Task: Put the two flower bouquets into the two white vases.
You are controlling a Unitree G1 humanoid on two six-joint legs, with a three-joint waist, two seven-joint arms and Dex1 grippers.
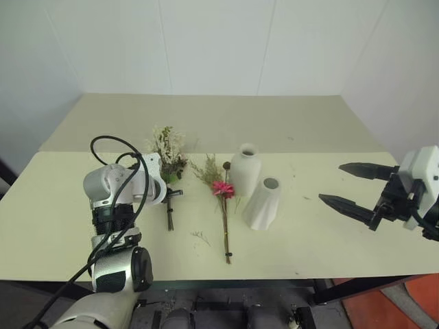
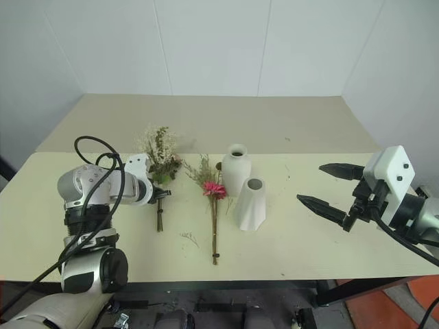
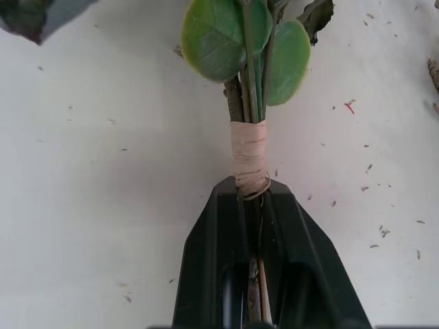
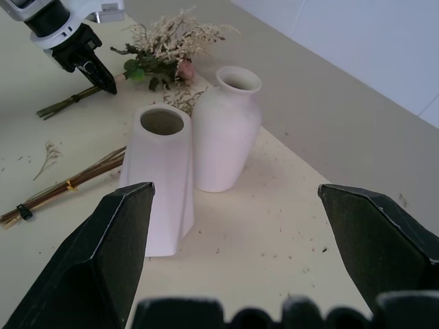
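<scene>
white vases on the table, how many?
2. The bottle-shaped vase stands mid-table; the faceted cone vase is right beside it, nearer the robot and toward its right. Both upright, empty.

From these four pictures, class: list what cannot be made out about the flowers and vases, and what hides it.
- Bushy bouquet: its stems, in the eye views, partly hidden by the left gripper shut on them.
- Bottle vase and cone vase: insides too dark to see in the right wrist view.
- Slim bouquet: flower hidden behind the cone vase in the right wrist view.
</scene>
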